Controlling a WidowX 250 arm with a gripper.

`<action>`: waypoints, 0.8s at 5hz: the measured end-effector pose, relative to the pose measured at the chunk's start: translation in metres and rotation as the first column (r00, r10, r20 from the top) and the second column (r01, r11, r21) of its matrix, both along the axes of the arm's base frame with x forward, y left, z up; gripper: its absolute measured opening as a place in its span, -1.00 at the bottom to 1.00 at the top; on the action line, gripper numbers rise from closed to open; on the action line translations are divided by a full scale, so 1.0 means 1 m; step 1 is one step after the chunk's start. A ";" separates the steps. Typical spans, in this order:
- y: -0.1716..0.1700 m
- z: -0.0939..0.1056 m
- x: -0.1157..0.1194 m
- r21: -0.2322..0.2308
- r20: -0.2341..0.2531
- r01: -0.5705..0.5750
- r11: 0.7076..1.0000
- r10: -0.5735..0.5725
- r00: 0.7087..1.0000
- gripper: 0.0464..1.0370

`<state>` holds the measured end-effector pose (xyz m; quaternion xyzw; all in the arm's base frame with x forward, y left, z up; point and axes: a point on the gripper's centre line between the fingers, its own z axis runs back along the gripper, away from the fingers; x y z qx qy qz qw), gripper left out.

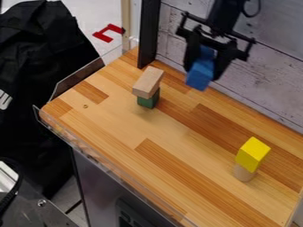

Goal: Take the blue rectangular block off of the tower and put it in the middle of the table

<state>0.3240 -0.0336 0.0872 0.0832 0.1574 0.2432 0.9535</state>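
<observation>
Nearest, a yellow block (253, 153) stands on a pale, rounded wooden piece (244, 173) at one end of the wooden desk (168, 133). This stack needs nothing done to it. The middle of the desk, where the block is to go, lies beyond it and to the left in the view, and the placing is not done.

Further back, a light wooden rectangular block (148, 81) rests at a slant to the green block (148, 99) under it. Which of the two stacks is the tower in question, I cannot tell, but the first half of the job looks finished: the blue rectangular block (200, 76) is off any stack.

It is up near the far side, pinched between the two fingers of the black end effector (204, 68) and tilted a little — apart from both stacks. What is left, I judge, is to carry it towards the middle, lower it until it sits flat, and let go, keeping clear of the slanted wooden block on the way.

As for writing, there are white marks (5, 100) on the black fabric (38, 48) at the left edge — too cut off to make out. I find no label on any of the blocks.
</observation>
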 end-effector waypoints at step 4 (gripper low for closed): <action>-0.018 -0.069 -0.016 -0.146 0.031 -0.669 0.729 0.680 0.733 0.04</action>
